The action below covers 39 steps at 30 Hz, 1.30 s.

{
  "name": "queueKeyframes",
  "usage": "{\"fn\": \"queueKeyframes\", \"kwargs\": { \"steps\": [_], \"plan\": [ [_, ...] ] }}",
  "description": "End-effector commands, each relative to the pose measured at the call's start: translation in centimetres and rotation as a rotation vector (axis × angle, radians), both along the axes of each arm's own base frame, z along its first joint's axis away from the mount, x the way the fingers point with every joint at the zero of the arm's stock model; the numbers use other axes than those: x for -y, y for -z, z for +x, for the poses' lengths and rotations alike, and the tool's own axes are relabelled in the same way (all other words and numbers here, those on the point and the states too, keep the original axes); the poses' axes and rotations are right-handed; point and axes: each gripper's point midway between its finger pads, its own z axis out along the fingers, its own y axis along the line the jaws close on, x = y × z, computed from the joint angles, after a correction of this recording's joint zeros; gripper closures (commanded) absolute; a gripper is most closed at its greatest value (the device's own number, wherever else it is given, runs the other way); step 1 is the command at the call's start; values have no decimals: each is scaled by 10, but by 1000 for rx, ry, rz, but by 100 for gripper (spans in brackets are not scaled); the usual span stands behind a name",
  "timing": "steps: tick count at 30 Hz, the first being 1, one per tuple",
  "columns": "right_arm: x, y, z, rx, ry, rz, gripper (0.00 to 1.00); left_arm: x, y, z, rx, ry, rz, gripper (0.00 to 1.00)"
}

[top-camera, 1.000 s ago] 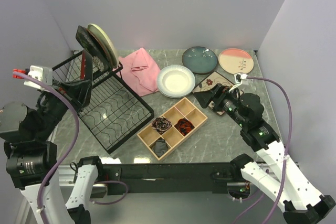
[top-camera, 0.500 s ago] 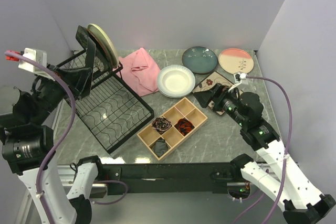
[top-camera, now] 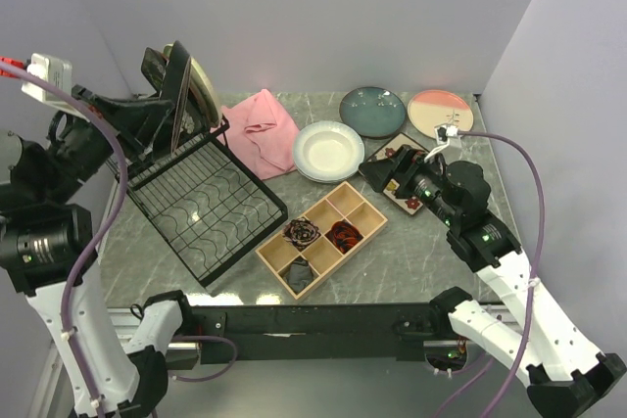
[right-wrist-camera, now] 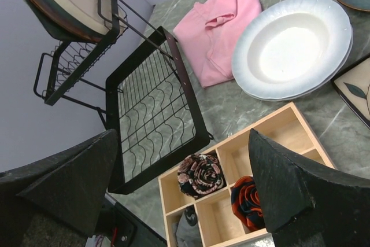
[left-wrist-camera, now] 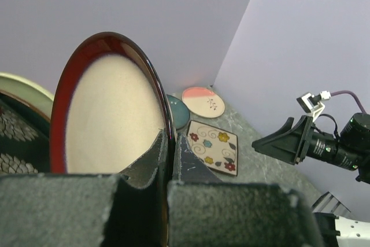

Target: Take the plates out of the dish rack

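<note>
My left gripper (top-camera: 165, 116) is shut on the rim of a dark red plate (left-wrist-camera: 110, 108) with a cream face, held upright on edge above the black wire dish rack (top-camera: 206, 205). Its fingers (left-wrist-camera: 151, 157) pinch the rim from both sides. A cream-green plate (top-camera: 203, 80) and a black square floral plate (top-camera: 153, 66) lean at the rack's raised back end. On the table lie a white plate (top-camera: 328, 150), a teal plate (top-camera: 372, 110), a pink-cream plate (top-camera: 441, 113) and a square cream floral plate (left-wrist-camera: 213, 147). My right gripper (top-camera: 384, 171) hangs open and holds nothing, near the floral plate.
A pink cloth (top-camera: 263, 129) lies between the rack and the white plate. A wooden compartment tray (top-camera: 323, 237) with rolled fabrics sits in front of the plates, below my right gripper (right-wrist-camera: 182, 137). Walls close off the back and both sides.
My left arm has lifted the dark red plate higher above the rack, toward the back. My right gripper has barely moved, still open.
</note>
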Motion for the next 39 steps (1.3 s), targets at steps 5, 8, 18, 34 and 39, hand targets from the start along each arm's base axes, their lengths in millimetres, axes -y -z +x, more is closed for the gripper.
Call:
{"fn": "queueKeyframes", "kwargs": {
  "steps": [5,8,18,34,39],
  "plan": [
    [-11,-34,9,57,-27,40,0,9,-48,-13,268,55,47,99],
    [-15,-38,12,53,-41,43,0,11,-51,-9,266,86,28,99],
    [-18,-47,15,62,-42,51,0,16,-80,-15,260,127,-37,99],
    [-24,-64,22,74,-55,55,0,56,-79,52,190,137,-131,99],
    [-25,-76,18,71,-70,88,0,100,-54,64,181,174,-85,99]
  ]
}}
